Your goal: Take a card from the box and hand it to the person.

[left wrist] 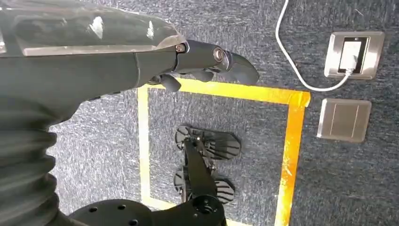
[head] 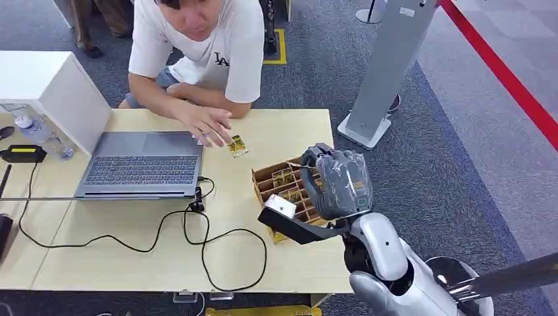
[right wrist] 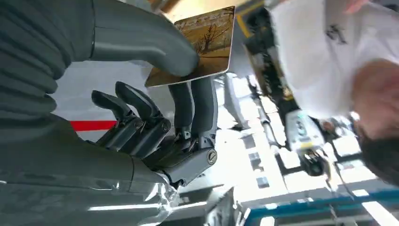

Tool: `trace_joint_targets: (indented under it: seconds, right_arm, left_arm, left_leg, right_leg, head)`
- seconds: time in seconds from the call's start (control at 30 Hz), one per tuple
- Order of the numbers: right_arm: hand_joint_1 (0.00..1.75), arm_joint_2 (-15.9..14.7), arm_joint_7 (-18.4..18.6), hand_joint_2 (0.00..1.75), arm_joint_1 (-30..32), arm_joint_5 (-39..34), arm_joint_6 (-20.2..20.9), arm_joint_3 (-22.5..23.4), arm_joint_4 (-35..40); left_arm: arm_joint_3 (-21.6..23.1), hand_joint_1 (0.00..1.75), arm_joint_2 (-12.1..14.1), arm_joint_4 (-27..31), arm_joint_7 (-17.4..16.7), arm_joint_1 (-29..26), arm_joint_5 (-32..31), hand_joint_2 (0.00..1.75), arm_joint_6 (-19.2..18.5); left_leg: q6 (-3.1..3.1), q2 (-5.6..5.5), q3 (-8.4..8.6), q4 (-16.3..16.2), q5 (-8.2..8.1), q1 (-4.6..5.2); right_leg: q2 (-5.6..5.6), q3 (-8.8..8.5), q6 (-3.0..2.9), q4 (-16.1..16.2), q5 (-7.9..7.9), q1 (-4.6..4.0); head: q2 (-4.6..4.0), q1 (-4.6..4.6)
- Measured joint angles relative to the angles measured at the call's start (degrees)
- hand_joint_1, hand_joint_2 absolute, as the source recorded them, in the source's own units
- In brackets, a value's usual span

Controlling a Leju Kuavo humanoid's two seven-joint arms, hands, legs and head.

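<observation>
Robot hand (right wrist: 155, 127) pinches brown picture card (right wrist: 207, 42).

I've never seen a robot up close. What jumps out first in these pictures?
The robot's right hand pinches a card with a golden tree picture between thumb and fingers, raised above the wooden box of cards near the table's right end. Across the table, a person in a white shirt leans in, one hand beside a second card lying flat near an open laptop.

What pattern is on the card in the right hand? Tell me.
A golden-brown picture of bare trees on the card; right wrist view.
</observation>
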State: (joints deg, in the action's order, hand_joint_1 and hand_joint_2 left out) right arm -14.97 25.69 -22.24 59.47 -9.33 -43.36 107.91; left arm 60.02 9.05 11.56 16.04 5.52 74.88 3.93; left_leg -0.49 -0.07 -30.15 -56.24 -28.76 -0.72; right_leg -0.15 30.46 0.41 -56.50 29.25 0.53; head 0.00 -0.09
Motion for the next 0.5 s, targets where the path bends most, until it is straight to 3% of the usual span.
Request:
trace_joint_targets:
  seconds: [0.2, 0.5]
  right_arm:
    - [1.75, 1.3, -4.8, 1.75, -1.9, -0.6, -5.5, -0.4, -1.6]
    - [1.75, 2.2, -7.2, 1.75, -2.8, -2.3, -9.1, -1.5, -4.8]
  left_arm:
    - [0.0, 0.0, -0.1, 0.0, 0.0, 0.0, -0.2, 1.75, -0.1]
    - [0.0, 0.0, -0.2, 0.0, 0.0, 0.0, -0.7, 1.75, 0.2]
  left_leg:
    - [0.0, 0.0, -0.02, 0.0, 0.0, 0.0]
    - [0.0, -0.01, -0.04, 0.0, 0.0, 0.0]
  right_leg:
    - [-0.01, 0.0, 0.0, 0.0, 0.0, 0.0]
    - [-0.01, 0.03, 0.0, 0.0, 0.0, 0.0]
  head:
    - [0.0, 0.09]
    - [0.0, 0.02]
